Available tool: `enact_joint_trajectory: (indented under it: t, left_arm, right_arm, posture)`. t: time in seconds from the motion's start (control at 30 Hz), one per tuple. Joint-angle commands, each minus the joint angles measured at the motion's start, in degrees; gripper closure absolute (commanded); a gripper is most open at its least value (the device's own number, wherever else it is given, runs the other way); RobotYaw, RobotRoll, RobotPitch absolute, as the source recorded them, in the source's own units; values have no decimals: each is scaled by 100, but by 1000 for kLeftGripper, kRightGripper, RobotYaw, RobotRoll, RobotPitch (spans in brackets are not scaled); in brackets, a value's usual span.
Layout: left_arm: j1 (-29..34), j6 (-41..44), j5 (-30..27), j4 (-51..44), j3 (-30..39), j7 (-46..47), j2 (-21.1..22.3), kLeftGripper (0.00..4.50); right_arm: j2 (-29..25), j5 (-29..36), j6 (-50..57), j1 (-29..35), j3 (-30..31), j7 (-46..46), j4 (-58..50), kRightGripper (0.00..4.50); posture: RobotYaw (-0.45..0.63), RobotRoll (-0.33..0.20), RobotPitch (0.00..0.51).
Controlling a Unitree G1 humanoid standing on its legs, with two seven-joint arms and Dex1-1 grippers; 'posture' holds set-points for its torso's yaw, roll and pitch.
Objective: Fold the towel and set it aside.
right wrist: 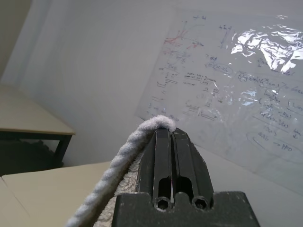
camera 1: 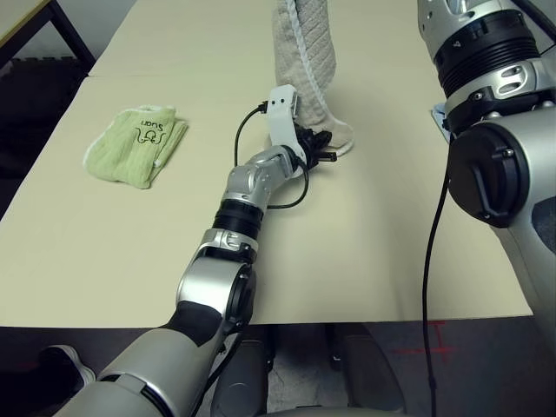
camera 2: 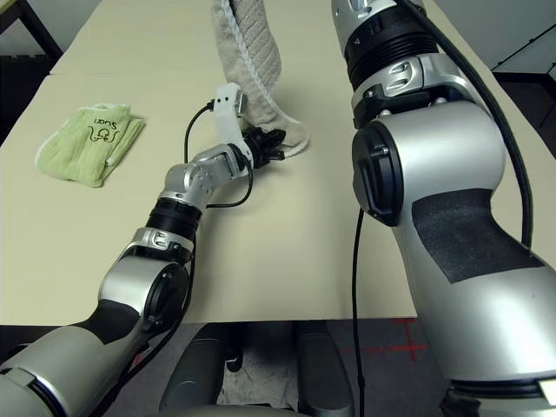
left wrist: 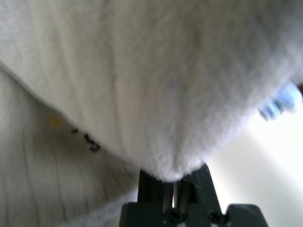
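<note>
Beige towel (camera 1: 304, 52) hanging over the cream table (camera 1: 365, 252), left gripper (camera 1: 317, 149) pinching its bottom corner, right gripper (right wrist: 173, 142) clamped on its top edge, green towel (camera 1: 137, 143) folded well left, scribbled whiteboard (right wrist: 236, 94) behind

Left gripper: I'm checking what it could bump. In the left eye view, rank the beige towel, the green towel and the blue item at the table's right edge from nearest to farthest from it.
From the left gripper:
1. Beige towel, at its fingertips, hanging from above.
2. Blue item, right, at the table's edge.
3. Green towel, far left, folded flat.
</note>
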Motion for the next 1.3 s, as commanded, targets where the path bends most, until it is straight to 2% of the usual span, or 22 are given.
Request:
enact_joint_trajectory:
  t: [0.03, 0.13, 0.2, 0.27, 0.3, 0.37, 0.5, 0.7, 0.8, 0.93, 1.07, 1.3]
  left_arm:
    - [584, 1027, -523, -1254, -418, -1323, 1016, 4454]
    - [902, 1214, -726, -1688, -686, -2395, 2056, 4454]
    - [900, 1190, -718, -1572, -770, -2862, 2542, 4454]
    - [798, 936, -523, -1254, -821, -3033, 2769, 4454]
    - [667, 553, -228, -883, -841, -2883, 2808, 4261]
    - [489, -19, 160, -381, -855, -2674, 2808, 3778]
    - [440, -812, 689, -42, -921, -2367, 2738, 2349]
    - [1013, -1528, 1537, -875, -1190, -1947, 3080, 10]
    - [1270, -1777, 1842, -1680, -1104, -1580, 3186, 10]
    - [1502, -1720, 1977, -2534, -975, -1309, 3218, 10]
    - [1530, -1744, 2125, -2923, -884, -1109, 3268, 10]
    - [1557, -1149, 1702, -3955, -938, -1612, 3394, 10]
  right_arm:
    - [-175, -106, -57, 39, 42, 15, 38, 4500]
    - [-369, -210, -65, 103, 69, 1, 85, 4500]
    - [-498, -288, -66, 158, 93, -10, 107, 4500]
    - [-589, -341, -66, 210, 107, 3, 105, 4500]
    - [-633, -365, -57, 257, 114, 28, 81, 4500]
    - [-674, -392, -40, 326, 117, 72, 31, 4500]
    - [-660, -375, -9, 427, 122, 165, -79, 4500]
    - [-662, -349, -4, 442, 112, 222, -168, 4500]
    - [-649, -353, 19, 479, 125, 237, -168, 4500]
    - [-600, -356, 47, 565, 145, 241, -139, 4500]
    - [-551, -347, 67, 621, 151, 244, -132, 4500]
    - [-504, -337, 78, 642, 154, 243, -147, 4500]
  posture:
    - [68, 0, 196]
    - [72, 0, 195]
    - [72, 0, 195]
    - [70, 0, 193]
    - [67, 0, 192]
    - [63, 0, 190]
    - [65, 0, 190]
    - [80, 0, 185]
    - [86, 0, 186]
    - [98, 0, 189]
    - [105, 0, 190]
    - [118, 0, 187]
